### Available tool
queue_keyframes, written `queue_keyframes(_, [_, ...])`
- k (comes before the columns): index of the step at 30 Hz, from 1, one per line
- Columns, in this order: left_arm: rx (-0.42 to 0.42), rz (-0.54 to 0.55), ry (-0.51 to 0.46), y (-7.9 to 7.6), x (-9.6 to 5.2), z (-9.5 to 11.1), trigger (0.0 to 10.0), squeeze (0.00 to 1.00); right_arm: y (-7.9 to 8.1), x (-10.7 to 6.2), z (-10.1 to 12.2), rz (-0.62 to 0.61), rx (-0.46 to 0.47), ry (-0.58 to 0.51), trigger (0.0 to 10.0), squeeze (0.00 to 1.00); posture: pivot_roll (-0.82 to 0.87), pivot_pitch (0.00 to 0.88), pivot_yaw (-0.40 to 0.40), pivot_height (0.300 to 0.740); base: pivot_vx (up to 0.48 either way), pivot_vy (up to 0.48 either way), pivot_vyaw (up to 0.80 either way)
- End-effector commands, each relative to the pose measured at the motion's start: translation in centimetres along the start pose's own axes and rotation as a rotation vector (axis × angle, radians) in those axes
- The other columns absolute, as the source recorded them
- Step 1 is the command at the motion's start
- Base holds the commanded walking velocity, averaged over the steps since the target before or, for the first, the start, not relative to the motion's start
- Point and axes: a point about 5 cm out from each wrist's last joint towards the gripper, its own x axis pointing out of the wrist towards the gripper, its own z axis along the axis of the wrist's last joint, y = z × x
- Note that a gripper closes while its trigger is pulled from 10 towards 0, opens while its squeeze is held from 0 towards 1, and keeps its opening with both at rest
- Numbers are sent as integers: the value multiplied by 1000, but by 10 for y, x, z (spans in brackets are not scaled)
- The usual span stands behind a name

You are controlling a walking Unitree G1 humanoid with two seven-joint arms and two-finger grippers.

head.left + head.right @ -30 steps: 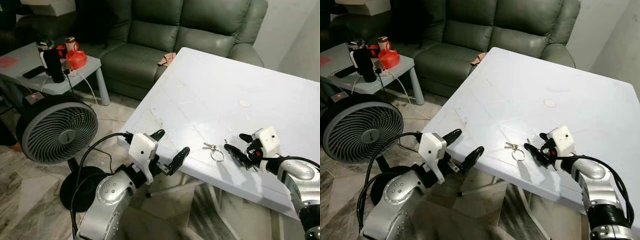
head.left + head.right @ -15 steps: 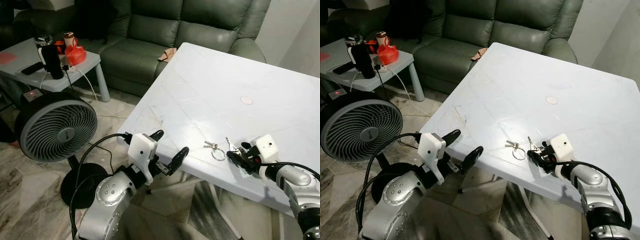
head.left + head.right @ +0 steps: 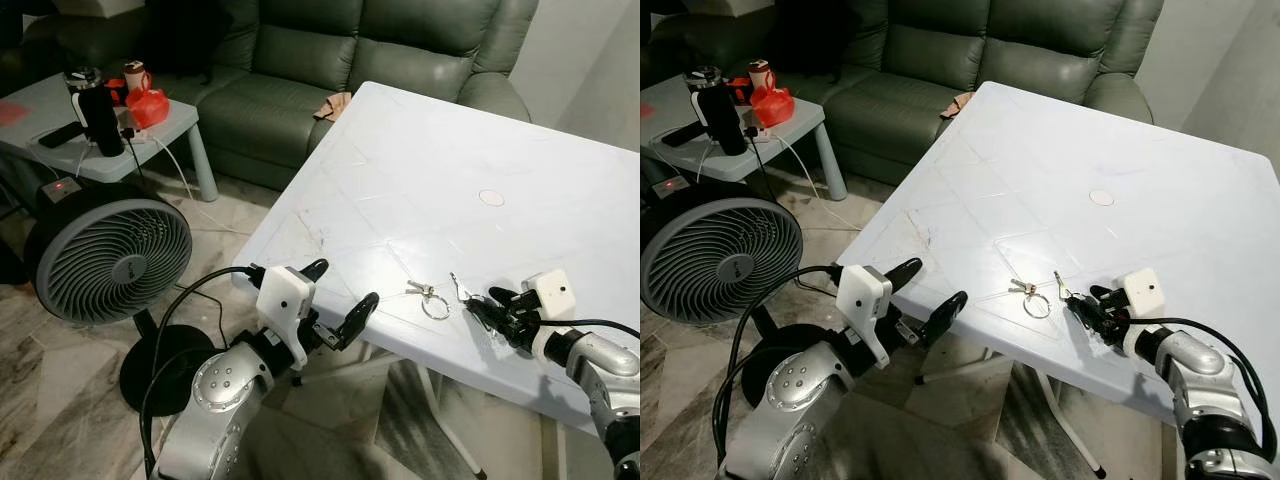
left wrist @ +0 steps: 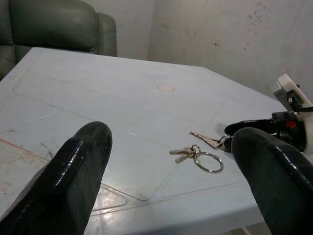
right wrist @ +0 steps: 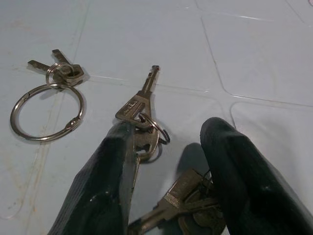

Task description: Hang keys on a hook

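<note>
Keys (image 5: 139,110) lie on the white desk (image 3: 430,170) near its front edge, and we see our right gripper (image 5: 166,147) low over them, its fingers (image 5: 110,171) spread apart with one touching a key. Just beside these keys, toward the fan (image 3: 108,255), rests a large ring (image 3: 1036,305) with two small keys. Our left gripper (image 3: 340,300) hangs off the desk's front edge, fingers released.
</note>
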Motion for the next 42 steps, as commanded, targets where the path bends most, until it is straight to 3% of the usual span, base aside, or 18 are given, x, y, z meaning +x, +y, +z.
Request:
queue_keyframes(1, [3,-6,0,-3,1,2,10000,0,-7,-5,5,-4,-12,-13,0,0,36,108,-68,740,0,0,0])
queue_keyframes(37, [-9,21,-4,-2,-1,2,10000,0,1,0,8,42,-6,-65,0,0,50,111,-79,740,0,0,0])
queue_keyframes(42, [-12,27,-7,-1,0,3,10000,0,7,1,20,122,228,-226,0,0,53,103,-80,740,0,0,0])
